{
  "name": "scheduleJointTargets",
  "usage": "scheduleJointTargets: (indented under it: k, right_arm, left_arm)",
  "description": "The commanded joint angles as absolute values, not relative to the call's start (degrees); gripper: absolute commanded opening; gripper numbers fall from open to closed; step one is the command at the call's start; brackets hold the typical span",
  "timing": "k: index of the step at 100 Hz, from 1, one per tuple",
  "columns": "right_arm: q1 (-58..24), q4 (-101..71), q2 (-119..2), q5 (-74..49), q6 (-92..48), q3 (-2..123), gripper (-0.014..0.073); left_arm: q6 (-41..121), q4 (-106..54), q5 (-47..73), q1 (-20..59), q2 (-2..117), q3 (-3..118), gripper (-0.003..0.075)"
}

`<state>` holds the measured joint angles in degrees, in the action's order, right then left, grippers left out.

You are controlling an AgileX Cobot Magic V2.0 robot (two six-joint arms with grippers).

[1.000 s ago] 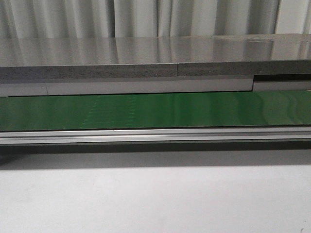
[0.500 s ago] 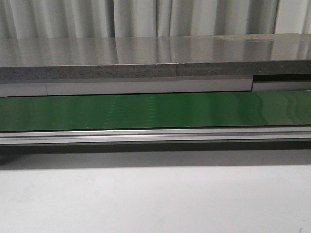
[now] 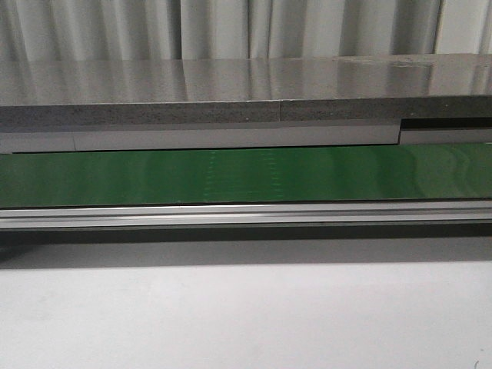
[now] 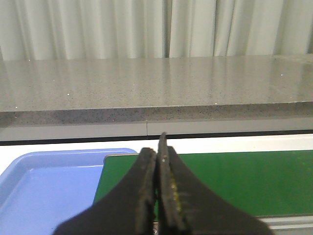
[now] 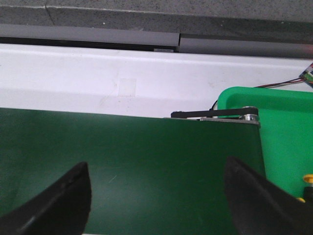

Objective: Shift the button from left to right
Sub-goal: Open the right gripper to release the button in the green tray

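No button shows on the green conveyor belt [image 3: 246, 175] in the front view, and neither gripper appears there. In the left wrist view my left gripper [image 4: 157, 147] is shut with nothing between its black fingers, above the belt's end [image 4: 234, 181] beside a blue tray [image 4: 49, 186]. In the right wrist view my right gripper [image 5: 156, 166] is wide open and empty over the belt [image 5: 146, 161]. A small yellow bit [image 5: 307, 179] shows at the frame's edge inside a green bin [image 5: 286, 142]; I cannot tell what it is.
A grey stone-like ledge [image 3: 246, 92] runs behind the belt, with white curtains beyond. An aluminium rail [image 3: 246, 214] edges the belt's near side, above a white table surface [image 3: 246, 315]. Thin wires [image 5: 293, 82] lie near the green bin.
A faint dotted mark on the belt has shifted to the right across the front frames, so the belt is running rightward. My right gripper has risen, moved sideways and turned, out of the front view.
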<state>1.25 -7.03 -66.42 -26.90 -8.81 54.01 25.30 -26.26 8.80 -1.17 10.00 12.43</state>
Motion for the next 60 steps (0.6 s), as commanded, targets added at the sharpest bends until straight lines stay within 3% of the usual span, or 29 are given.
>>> scheduleJointTargets:
  k: [1, 13, 20, 53, 60]
  right_arm:
    - [1.22, -7.58, -58.83, -20.49, -8.79, 49.53, 0.0560]
    - [1.22, -7.65, -50.83, -17.83, -8.79, 42.30, 0.0551]
    - [1.22, -7.86, -46.25, -17.13, -8.79, 38.68, 0.0498]
    - [1.22, -8.72, -27.53, -19.75, -8.79, 30.31, -0.0018]
    - [1.22, -8.72, -25.97, -20.85, -8.79, 30.24, -0.0065]
  left_arm:
    - [25.41, -27.08, 4.68, -0.61, 10.54, 14.06, -0.0020]
    - [25.41, -27.08, 4.68, -0.61, 10.54, 14.06, -0.0020]
    - [25.41, -27.08, 4.68, -0.61, 10.54, 14.06, -0.0020]
    - [25.41, -27.08, 4.68, -0.61, 10.54, 14.06, -0.0020]
    - [25.41, -27.08, 4.68, -0.61, 10.54, 14.06, -0.0020]
